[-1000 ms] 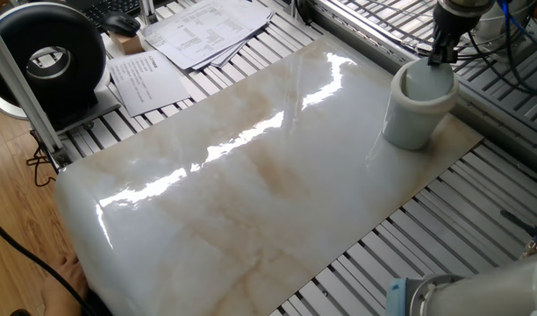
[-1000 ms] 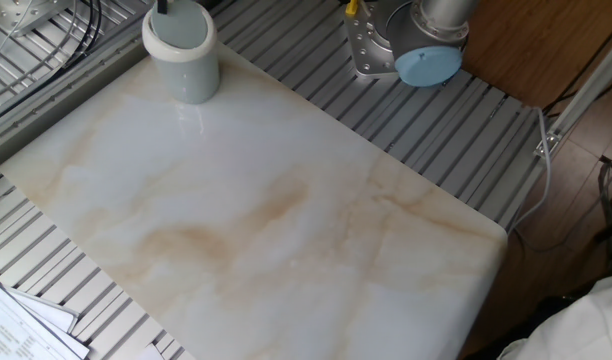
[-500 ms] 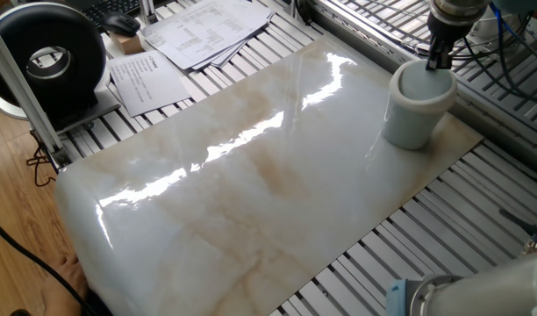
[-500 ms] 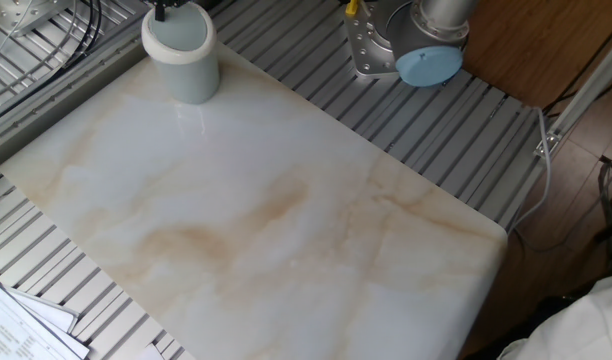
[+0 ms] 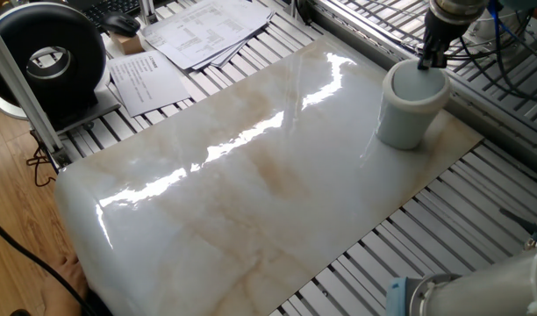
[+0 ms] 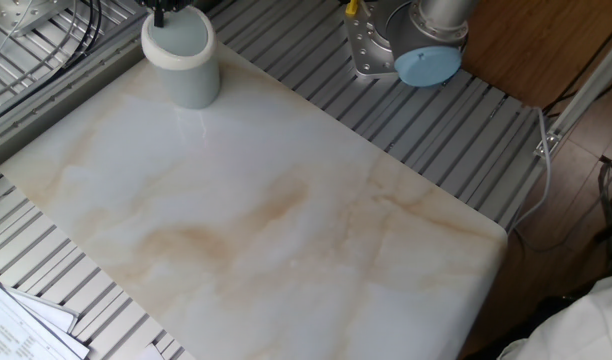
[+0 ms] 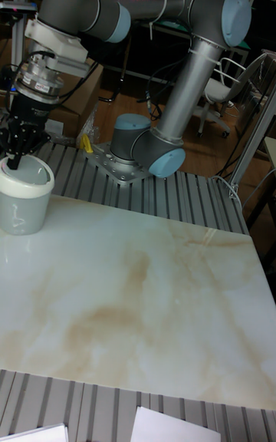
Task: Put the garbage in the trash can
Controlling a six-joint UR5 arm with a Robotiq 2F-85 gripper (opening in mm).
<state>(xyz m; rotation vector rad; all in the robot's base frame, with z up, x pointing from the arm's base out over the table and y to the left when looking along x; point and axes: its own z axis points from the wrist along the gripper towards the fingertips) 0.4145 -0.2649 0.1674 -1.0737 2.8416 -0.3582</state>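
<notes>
Marble-patterned tabletop (image 5: 251, 202), glossy and streaked with tan, sits on a bed of ribbed aluminium slats (image 6: 466, 130), and behind it in the tall fixed view there's a workshop with a green panel and a chair. Wooden floor shows at the edges.

Now the claw (image 5: 429, 60): it's right at the far rim of the trash can (image 5: 409, 105), dark fingers pointing down, tips close together. From the tall fixed view the claw (image 7: 14, 156) hangs just over the can's mouth (image 7: 24, 172), fingers drawn in to a narrow gap, and I cannot tell whether anything is pinched between them. In the other fixed view only the black tip (image 6: 160, 14) shows, at the can's back edge.

The trash can (image 6: 181, 60) stands upright near one corner of the marble slab, white, thick-rimmed, its swing lid a pale bluish grey. No garbage can be made out on the marble, and what is inside the can is too unclear to tell.

Out from there: the grey arm with pale blue joint caps (image 7: 165, 162) is bolted to the slats beside the slab. Across the slab lie printed paper sheets (image 5: 207, 31) and a round black device (image 5: 49, 57) with a white centre.
</notes>
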